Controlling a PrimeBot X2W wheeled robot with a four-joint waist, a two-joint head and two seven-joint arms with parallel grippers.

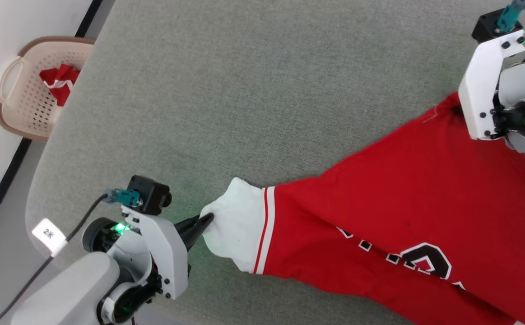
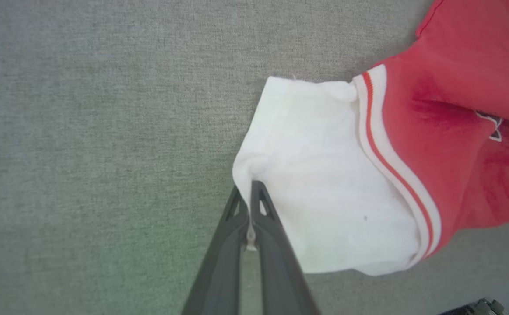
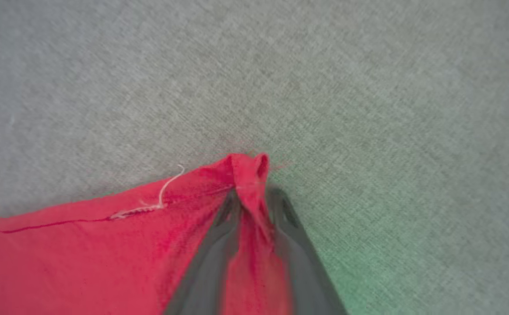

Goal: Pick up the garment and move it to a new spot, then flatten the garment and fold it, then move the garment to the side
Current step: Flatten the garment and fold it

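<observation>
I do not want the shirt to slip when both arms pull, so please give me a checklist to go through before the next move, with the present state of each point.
1. Left end effector shut on the white sleeve edge: ok.
2. Right end effector closed on the red hem corner: cannot tell; cloth sits between its fingers, picture blurred.
3. Holds far apart on the garment: ok.
4. Garment flat: not ok; sleeve bulges, creases near the lettering.
5. Whole garment on the grey surface: cannot tell; it runs past the head view's edge.
</observation>
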